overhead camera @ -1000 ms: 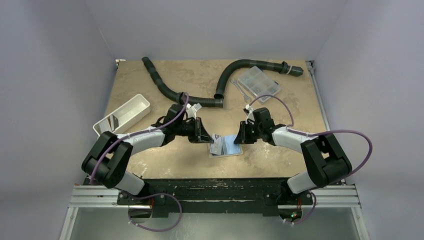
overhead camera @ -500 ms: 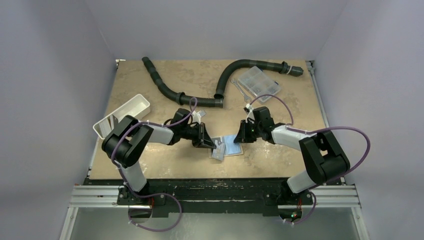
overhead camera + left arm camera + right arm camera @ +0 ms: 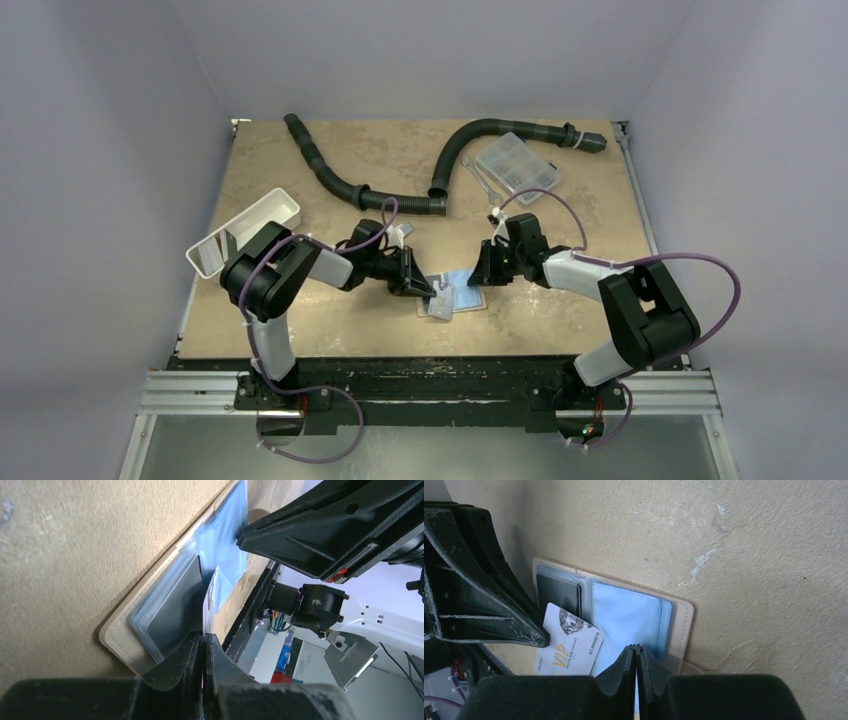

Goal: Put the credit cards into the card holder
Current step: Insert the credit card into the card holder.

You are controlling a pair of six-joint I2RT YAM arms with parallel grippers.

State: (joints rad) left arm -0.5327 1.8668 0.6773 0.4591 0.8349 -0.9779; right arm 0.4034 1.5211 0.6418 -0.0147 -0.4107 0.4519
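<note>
Our left gripper [image 3: 204, 639] has its fingers pressed together on the near edge of a white card [image 3: 569, 642], which bears gold "VIP" lettering and a printed number. Seen edge-on from the left wrist, the card stands out from the fingertips, tilted over the open card holder [image 3: 120, 630]. The card holder lies flat on the surface [image 3: 560, 320] directly under and ahead of this gripper, tan rim outward and pale blue sleeves facing up. In a sleeve just beside the white card's far corner sits a dark card [image 3: 556, 592], tucked in almost fully. Facing us across the card holder, our right gripper [image 3: 637, 651] is also closed. Its fingers appear to nip a pale blue inner leaf at the holder's near side, though we cannot tell how much of the leaf is caught. From above, the two grippers meet tip to tip over the card holder [image 3: 468, 297], with the left gripper [image 3: 430, 288] on one side and the right gripper [image 3: 476, 281] on the other. Well behind the left gripper, near the surface's edge, rests a white tray [image 3: 262, 222]. Far beyond both grippers lie two black corrugated hoses [image 3: 330, 175]. Beyond the right gripper is a clear compartment box [image 3: 517, 162] with small wrenches [image 3: 483, 183] just beside it.
</note>
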